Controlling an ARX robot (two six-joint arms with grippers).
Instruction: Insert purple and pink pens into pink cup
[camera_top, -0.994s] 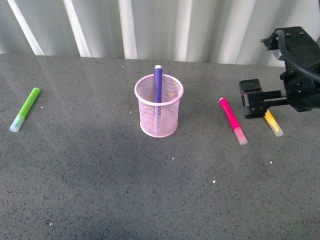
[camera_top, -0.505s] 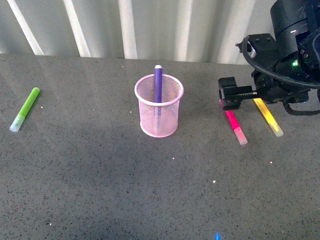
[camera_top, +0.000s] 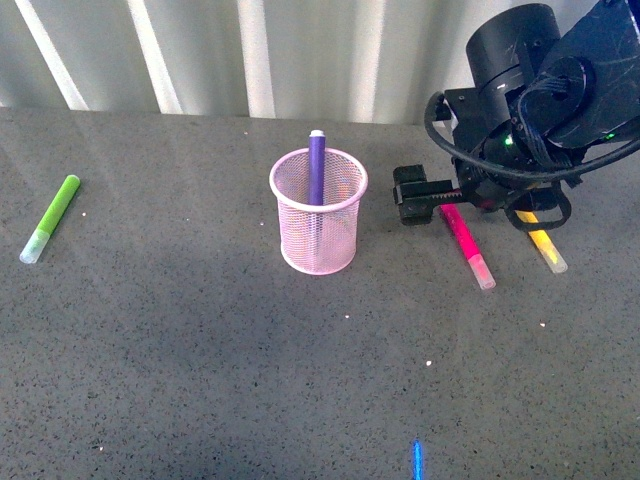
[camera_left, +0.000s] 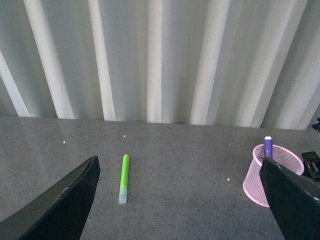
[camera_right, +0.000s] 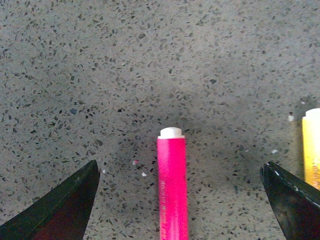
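Pink pen (camera_right: 173, 185) lies flat on desk (camera_right: 100, 75), centered between the spread-apart right fingers (camera_right: 55, 210), touching neither. Purple pen (camera_top: 316, 168) stands in pink cup (camera_top: 318, 250). Left fingers (camera_left: 60, 205) spread wide, holding nothing.

Left gripper (camera_left: 178, 160): dark fingers (camera_left: 65, 200) spread wide above a grey speckled tabletop (camera_left: 190, 145). A lime-green marker (camera_left: 123, 178) lies flat. A dark purple pen (camera_left: 268, 147) stands in the light pink wire-mesh cup (camera_left: 252, 182), before a white corrugated wall (camera_left: 150, 60).
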